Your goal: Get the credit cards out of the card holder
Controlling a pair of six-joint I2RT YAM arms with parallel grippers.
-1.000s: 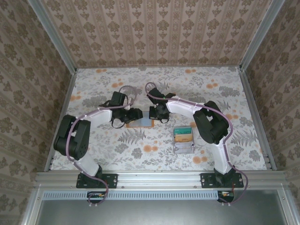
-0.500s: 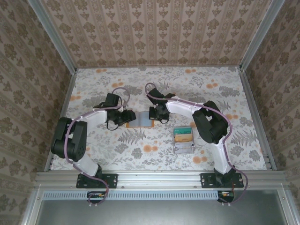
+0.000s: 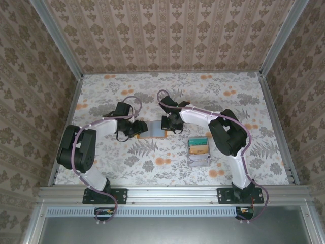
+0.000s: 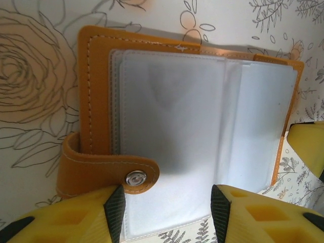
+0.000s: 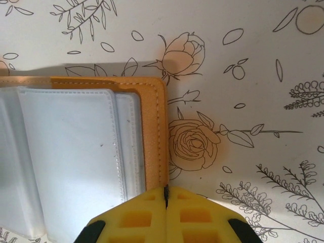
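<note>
- Left tool hangs just over the near edge of the card holder. Its two fingers are spread apart and hold nothing.
- My right tool has its fingers pressed tight together. Its tip sits at the orange edge on the far side of the holder. I think it is pinning that side down, but I cannot tell how hard it pushes.
- The card holder lies flat and open in the middle of the worktop, right between my two tools.
- Seen from above, its long side runs left to right, from one tool to the other. The inside faces up.
- The snap strap sticks out at the corner beside one finger of my left tool.
- The see-through sleeves look foggy. I cannot make out the credit cards inside them.
- I think the opening part is done and the pulling-out part comes now.
- Next, I think my left tool needs to come down and find the thin edge of one card at the mouth of a sleeve. Then it must pinch the card and slide it out flat. My right tool should hold the holder down so it does not slip along.
</note>
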